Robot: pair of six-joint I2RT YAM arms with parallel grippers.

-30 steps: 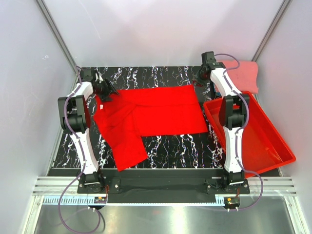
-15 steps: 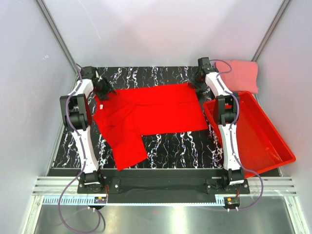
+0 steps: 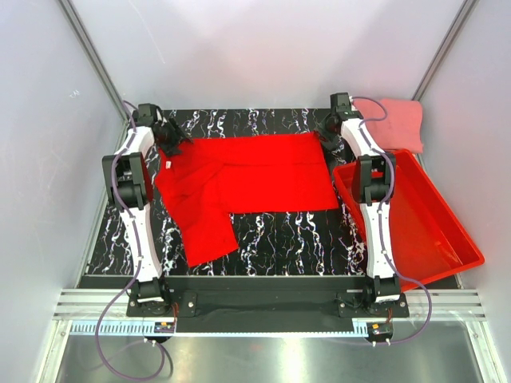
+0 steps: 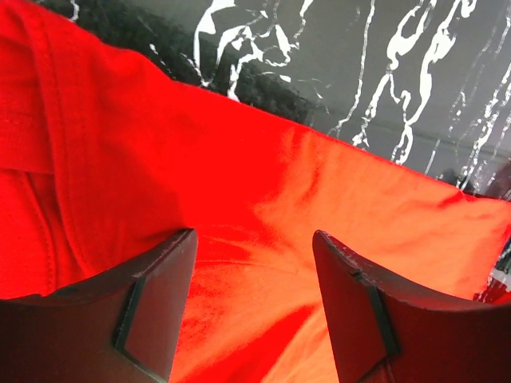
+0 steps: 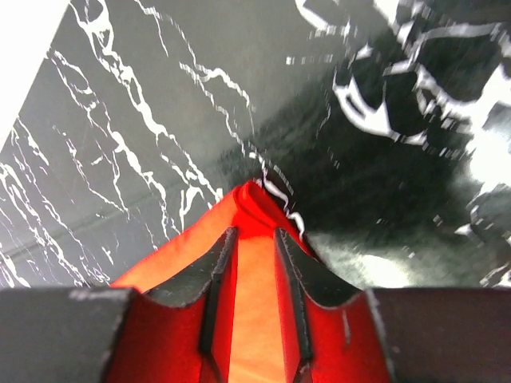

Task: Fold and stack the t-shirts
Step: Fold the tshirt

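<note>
Cloth of red t-shirt [image 3: 255, 171] spread flat on desk [image 3: 279, 231]. Straddled at far right corner by narrow right gripper [image 5: 255, 233]; straddled at far left edge by wide, empty left gripper [image 4: 254, 239]. Close both first, then lift both corners evenly, keeping edge taut.

red shirt [image 4: 279, 239]: cut off by the left wrist view's edges; only one corner shows in the right wrist view
pink shirt [image 3: 403, 120]: left edge hidden by right arm [image 3: 372, 179]
table [image 5: 415, 104]: blurred at right wrist view's right
</note>
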